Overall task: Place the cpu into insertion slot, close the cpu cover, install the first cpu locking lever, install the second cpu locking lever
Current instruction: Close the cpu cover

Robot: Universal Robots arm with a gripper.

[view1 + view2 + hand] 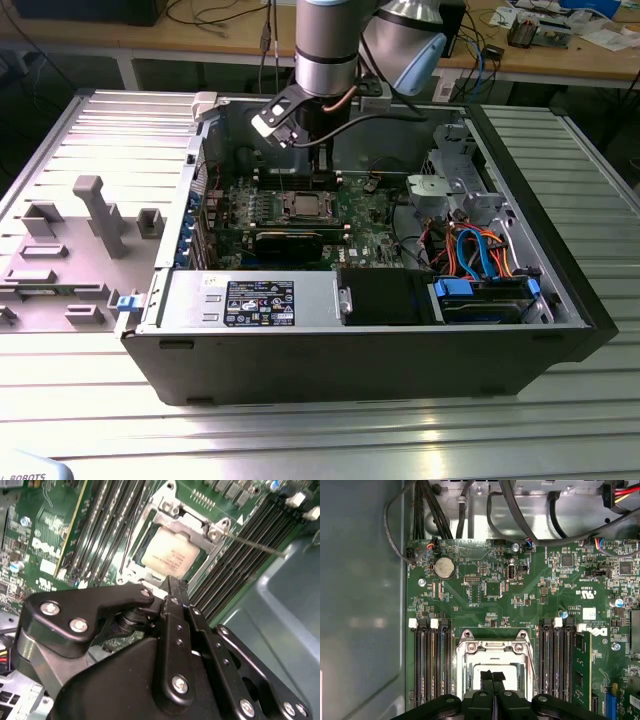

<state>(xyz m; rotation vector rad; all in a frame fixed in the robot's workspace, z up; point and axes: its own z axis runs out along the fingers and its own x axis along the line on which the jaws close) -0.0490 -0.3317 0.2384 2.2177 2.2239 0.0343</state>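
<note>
- CPU [170, 555], the small flat square chip with a dull silver-grey metal top, lies flat in the insertion slot [465, 650], a square silver-rimmed socket on the green circuit board [495, 595], as your arm hangs over the open black computer case [350, 370].
- At the exterior view's left, a grey moulded parts tray [90, 220] sits outside the case, well apart from the work.
- Centre: the CPU cover [202, 562], a thin silver frame with a square window, appears to lie down around the CPU. A thin wire locking lever [255, 545] juts free beside it, by the look unlatched.
- Your black two-finger gripper [492, 674] is clenched on nothing, pads pressed together. The CPU sits directly under its tips and slightly ahead. It is square, with no long axis to favour, its sides parallel to the long black memory slots [432, 665] flanking it.
- At the exterior view's right, blue and orange cables [480, 250] bunch near the drive bay, apart from the socket.
</note>
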